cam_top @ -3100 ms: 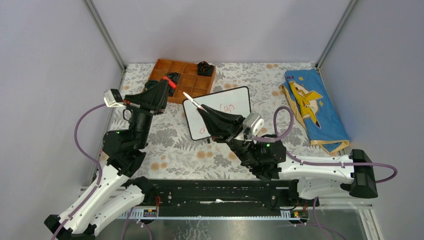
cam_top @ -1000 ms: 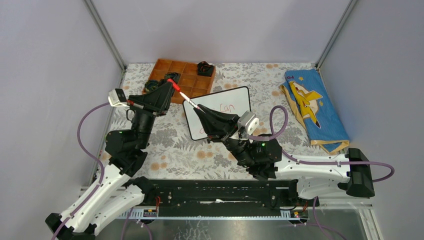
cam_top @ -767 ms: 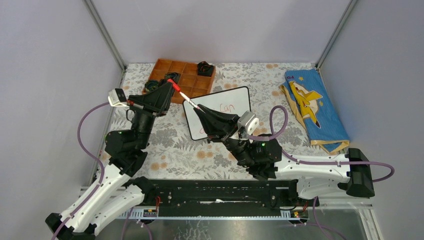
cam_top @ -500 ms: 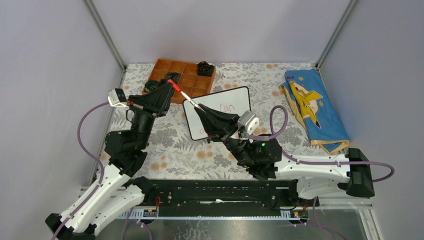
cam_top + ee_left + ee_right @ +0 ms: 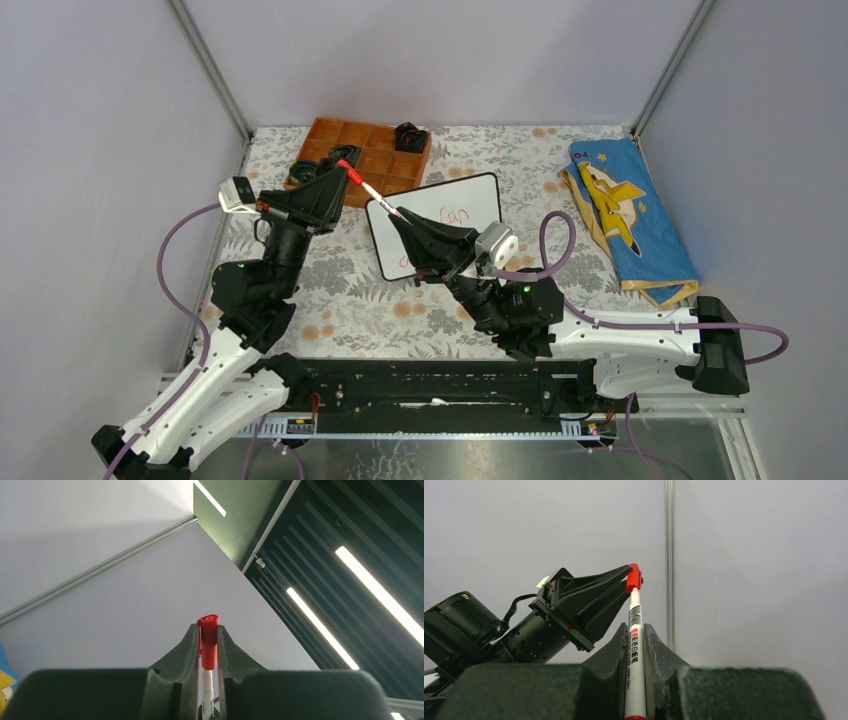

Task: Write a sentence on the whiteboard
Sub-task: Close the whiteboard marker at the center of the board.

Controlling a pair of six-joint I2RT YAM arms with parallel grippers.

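Observation:
The whiteboard (image 5: 470, 195) lies on the floral table, its near right part hidden by my right gripper. Of the sentence, the red word "can" (image 5: 452, 215) shows, with red strokes below it mostly hidden. My right gripper (image 5: 397, 216) is shut on the white marker (image 5: 375, 196), held above the board's left corner. In the right wrist view (image 5: 635, 630) the marker (image 5: 634, 655) stands up between the fingers. My left gripper (image 5: 343, 172) is shut on the red cap (image 5: 350, 173), which sits on the marker's tip. The cap also shows in the left wrist view (image 5: 208, 640) and the right wrist view (image 5: 634, 577).
An orange compartment tray (image 5: 365, 150) with black items stands behind the left gripper. A blue folded cloth with a yellow figure (image 5: 625, 215) lies at the right. Metal frame posts and grey walls enclose the table.
About three seconds ago the cap and the marker tip were apart; now the cap sits on the tip. Over the last second almost nothing moved.

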